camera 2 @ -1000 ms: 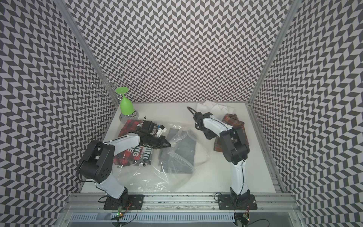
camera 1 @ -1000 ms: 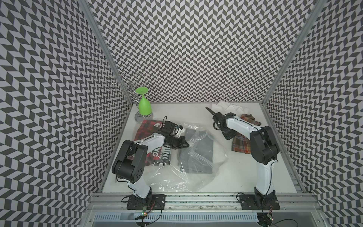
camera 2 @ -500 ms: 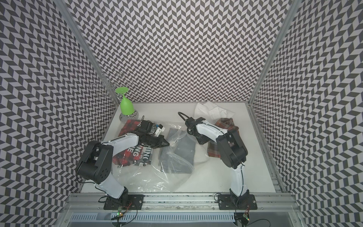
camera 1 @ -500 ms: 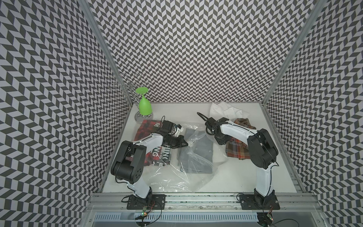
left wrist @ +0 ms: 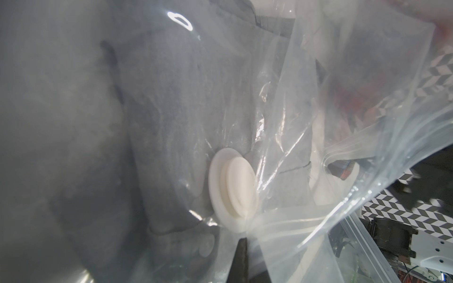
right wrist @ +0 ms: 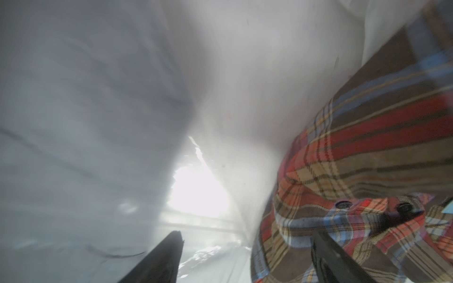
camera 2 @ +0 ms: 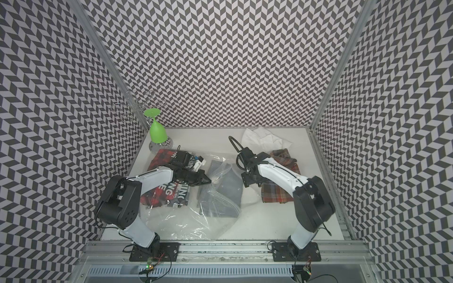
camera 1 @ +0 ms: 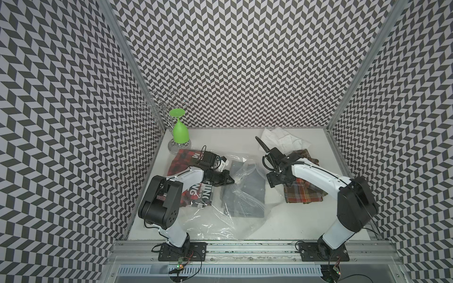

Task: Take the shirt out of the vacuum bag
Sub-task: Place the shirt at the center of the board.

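Nearest the arm bases, the vacuum bag sprawls over the white surface, a wide sheet of clear, crinkly film with bright glints along its creases. Further in, the gray shirt lies folded inside the bag and shows dull and flat through the plastic. Both top views show it there. Whether its far edge pokes out of the bag I cannot tell.

At the bag's middle, on the side toward the left arm, the left gripper is clenched on a raised fold of the film. In the left wrist view the plastic bunches together just past the round white valve disc, with gray cloth behind it.

Over the bag's opposite edge, the right gripper points down, released. In the right wrist view its two dark fingers stand apart with nothing between them. The bag's film is on one side and a plaid shirt lies against the other finger.

That plaid shirt lies outside the bag, just beside its right-arm edge. A red and black printed shirt lies partly under the bag on its left-arm side. Beyond the bag's far edge lies a crumpled white cloth, and off its far left-arm corner a green glass hangs upside down on a wire rack.
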You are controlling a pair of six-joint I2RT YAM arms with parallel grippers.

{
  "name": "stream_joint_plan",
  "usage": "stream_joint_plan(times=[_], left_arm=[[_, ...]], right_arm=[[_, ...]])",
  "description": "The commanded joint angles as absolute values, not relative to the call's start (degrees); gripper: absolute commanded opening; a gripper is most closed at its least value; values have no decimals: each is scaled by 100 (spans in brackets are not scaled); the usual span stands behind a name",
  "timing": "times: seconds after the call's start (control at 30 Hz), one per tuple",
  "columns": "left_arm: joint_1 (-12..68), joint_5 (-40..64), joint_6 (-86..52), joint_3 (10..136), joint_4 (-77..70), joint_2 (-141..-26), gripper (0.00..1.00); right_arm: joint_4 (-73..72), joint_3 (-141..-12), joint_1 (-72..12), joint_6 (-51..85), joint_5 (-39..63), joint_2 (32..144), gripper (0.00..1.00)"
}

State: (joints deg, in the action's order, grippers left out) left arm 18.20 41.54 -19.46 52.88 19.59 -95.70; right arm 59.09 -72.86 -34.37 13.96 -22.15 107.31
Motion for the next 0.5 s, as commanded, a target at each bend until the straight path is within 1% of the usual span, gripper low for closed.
stream_joint_plan(times=[0.0, 0.03, 0.1, 0.2, 0.27, 0.37, 0.47], left_arm=[[1784, 4067, -1849, 5282, 2162, -9496, 0], [1784, 4062, -1854, 5282, 2170, -9485, 0], [1777, 4047, -1854, 5276, 2180, -9466, 0], [1792, 4021, -1837, 5265, 2200, -9464, 0], [1792, 4016, -1830, 5256, 2206, -9445, 0], [1788, 3999, -1823, 5262, 2215, -9431, 0], [1792, 3993, -1825, 5282, 2227, -9466, 0]], right_arm=[[5465, -7228, -3444, 1701, -1506, 10086, 74], [5404, -7239, -3409, 1714, -1307, 9897, 78], [5309, -7262, -3331, 1744, -864, 9530, 82], [5138, -7223, -3221, 1836, -160, 8950, 85], [5040, -7145, -3038, 1940, 179, 8602, 85], [4887, -6928, -2512, 2051, 645, 8150, 85], [4825, -6551, -1818, 2078, 878, 7868, 80]])
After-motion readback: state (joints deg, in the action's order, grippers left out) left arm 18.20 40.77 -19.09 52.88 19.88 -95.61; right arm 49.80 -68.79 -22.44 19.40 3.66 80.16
